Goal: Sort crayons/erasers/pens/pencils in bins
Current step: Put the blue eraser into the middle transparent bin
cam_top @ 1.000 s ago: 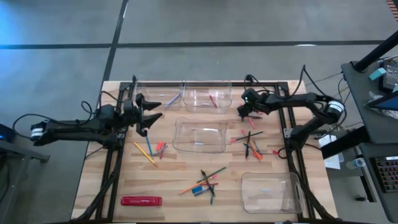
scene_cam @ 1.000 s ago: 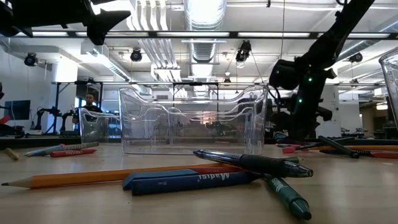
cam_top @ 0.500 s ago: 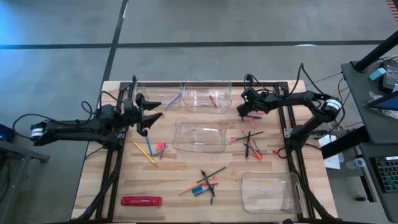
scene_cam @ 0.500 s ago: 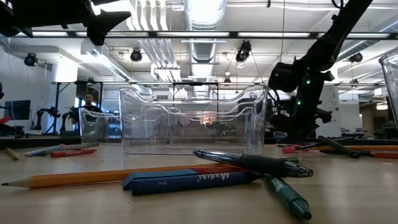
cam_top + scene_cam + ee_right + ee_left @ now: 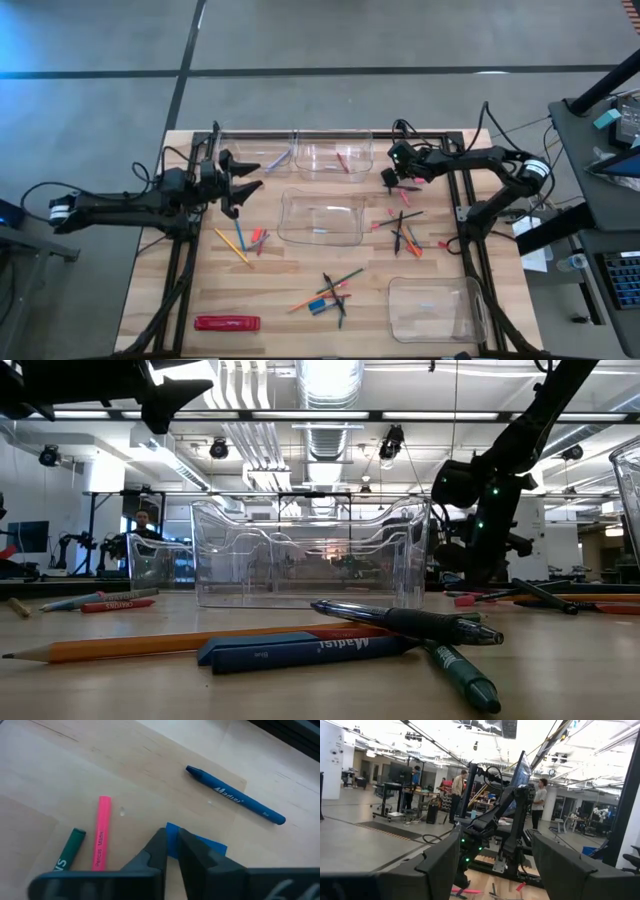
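Blue eraser [image 5: 196, 847] now beneath closed, empty right tool [image 5: 170, 851], jaws narrowed since a second ago; still on counter [image 5: 100, 765]. Left tool [image 5: 240, 188] open, idle.

Wide-apart left pincer [image 5: 492, 865]; right arm [image 5: 495, 827] beyond; people [image 5: 456, 790] behind

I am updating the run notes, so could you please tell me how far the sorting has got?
Early stage. Done: the clear plastic bin at the table's far edge holds a red stick. In hand: nothing; the right end effector is shut above a small blue eraser. Left: coloured pencils and dark pens lie scattered on the wooden table; the left end effector hangs open.
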